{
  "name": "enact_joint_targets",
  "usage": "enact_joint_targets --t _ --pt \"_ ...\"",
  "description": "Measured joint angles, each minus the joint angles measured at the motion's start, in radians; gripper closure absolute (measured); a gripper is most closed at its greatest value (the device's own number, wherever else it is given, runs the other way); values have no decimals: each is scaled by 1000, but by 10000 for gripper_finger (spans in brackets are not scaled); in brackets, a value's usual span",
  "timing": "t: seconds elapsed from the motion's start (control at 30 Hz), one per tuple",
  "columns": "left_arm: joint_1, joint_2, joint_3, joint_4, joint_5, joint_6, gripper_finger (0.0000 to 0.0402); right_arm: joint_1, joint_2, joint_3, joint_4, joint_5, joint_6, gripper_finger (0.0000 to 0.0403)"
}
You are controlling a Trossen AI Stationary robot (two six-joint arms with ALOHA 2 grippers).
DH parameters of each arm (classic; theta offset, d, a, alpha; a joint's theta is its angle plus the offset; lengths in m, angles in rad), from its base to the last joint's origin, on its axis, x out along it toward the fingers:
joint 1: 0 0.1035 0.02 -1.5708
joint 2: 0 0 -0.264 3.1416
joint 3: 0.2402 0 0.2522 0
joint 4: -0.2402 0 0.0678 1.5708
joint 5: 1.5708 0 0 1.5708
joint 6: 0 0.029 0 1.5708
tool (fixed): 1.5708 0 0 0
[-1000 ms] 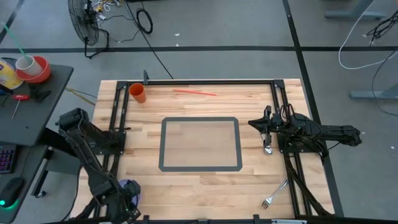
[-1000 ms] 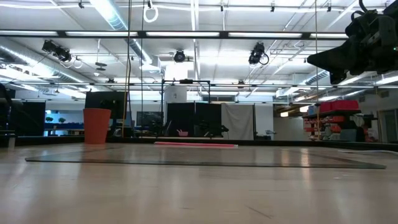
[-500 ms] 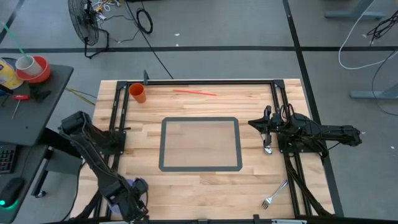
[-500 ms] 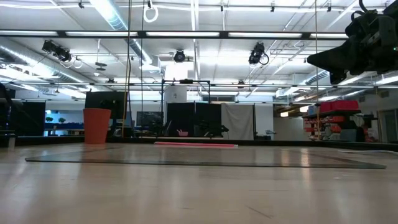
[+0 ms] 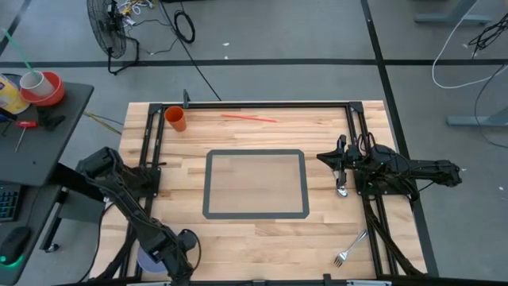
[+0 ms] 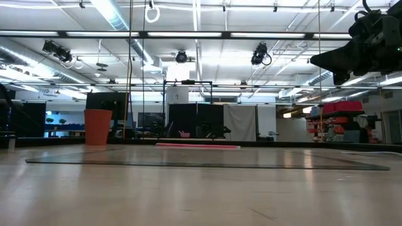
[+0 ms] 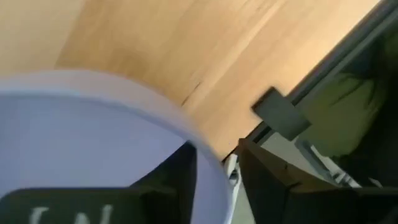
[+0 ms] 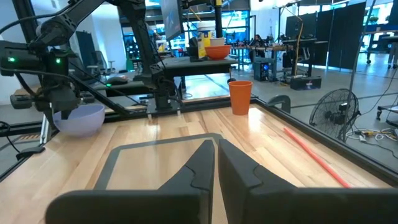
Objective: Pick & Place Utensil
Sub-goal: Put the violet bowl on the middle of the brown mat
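Observation:
A pale lavender bowl (image 5: 149, 260) is at the table's near left corner, and it also shows in the right wrist view (image 8: 79, 118). My left gripper (image 5: 181, 253) is closing on it. A fork (image 5: 349, 248) lies flat near the right near corner. A spoon (image 5: 341, 189) lies by the right rail. My right gripper (image 5: 324, 157) hovers above the table just beyond the spoon. Its fingers (image 8: 216, 163) are shut on nothing. The low view shows neither utensil nor the bowl. My left gripper straddles the bowl's rim (image 7: 205, 155). One finger (image 7: 180, 180) is on the inner side of the wall and the other finger (image 7: 273, 180) is outside it. The bowl rests on the table.
A grey-bordered mat (image 5: 210, 183) lies at the table's centre. An orange cup (image 5: 175, 119) stands at the far left corner and a red straw (image 5: 248, 117) lies along the far edge. Black rails (image 5: 151, 151) run down both sides of the table.
My left gripper has moved toward the table's right along the near edge and has turned. The bowl has stayed about where it was and now shows on the gripper's left side.

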Motion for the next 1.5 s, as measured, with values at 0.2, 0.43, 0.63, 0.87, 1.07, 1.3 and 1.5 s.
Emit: enact_joint_targets --t 0.2,0.43,0.63,0.87,1.07,1.3,1.5 --pt "29 -3 1 0 5 52 370 0 0 0 0 0 0 376" --pt "43 0 55 -87 27 115 371 0 0 0 0 0 0 376" --pt "43 0 256 -395 -109 215 392 0 0 0 0 0 0 376" --pt "118 -1 376 -503 -491 522 392 0 0 0 0 0 0 376" --pt "277 -1 373 -390 -557 951 392 0 0 0 0 0 0 376" --pt "468 66 373 -154 -498 1372 392 0 0 0 0 0 0 376" --pt "558 171 373 -133 -482 1525 390 0 0 0 0 0 0 376"
